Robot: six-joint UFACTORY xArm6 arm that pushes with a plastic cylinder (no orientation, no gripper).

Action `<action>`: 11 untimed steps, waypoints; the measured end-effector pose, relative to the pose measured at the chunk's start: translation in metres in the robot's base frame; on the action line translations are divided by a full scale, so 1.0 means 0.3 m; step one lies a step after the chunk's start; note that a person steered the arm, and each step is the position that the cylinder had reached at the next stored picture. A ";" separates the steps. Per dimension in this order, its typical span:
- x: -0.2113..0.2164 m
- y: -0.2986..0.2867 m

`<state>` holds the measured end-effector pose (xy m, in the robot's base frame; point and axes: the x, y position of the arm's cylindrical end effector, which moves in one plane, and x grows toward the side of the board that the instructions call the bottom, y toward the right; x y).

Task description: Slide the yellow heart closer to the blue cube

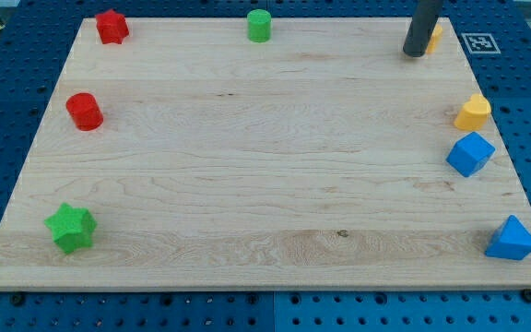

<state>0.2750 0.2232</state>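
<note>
The yellow heart (473,112) sits at the board's right edge, just above the blue cube (469,153), with a small gap between them. My tip (415,53) is at the view's top right, well above and to the left of the heart. It stands right against a yellow block (434,37) that the rod mostly hides, so its shape cannot be made out.
The wooden board (265,166) lies on a blue pegboard. A blue triangular block (511,240) is at the bottom right. A red star-like block (112,26) and a green cylinder (259,25) are along the top, a red cylinder (85,111) at the left, a green star (70,228) at the bottom left.
</note>
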 end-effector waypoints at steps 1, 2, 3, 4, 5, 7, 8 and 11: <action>-0.023 0.041; -0.035 0.052; 0.033 -0.049; 0.147 -0.184; 0.252 -0.186; 0.281 -0.195; 0.236 -0.089; 0.397 0.326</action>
<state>0.3940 0.3212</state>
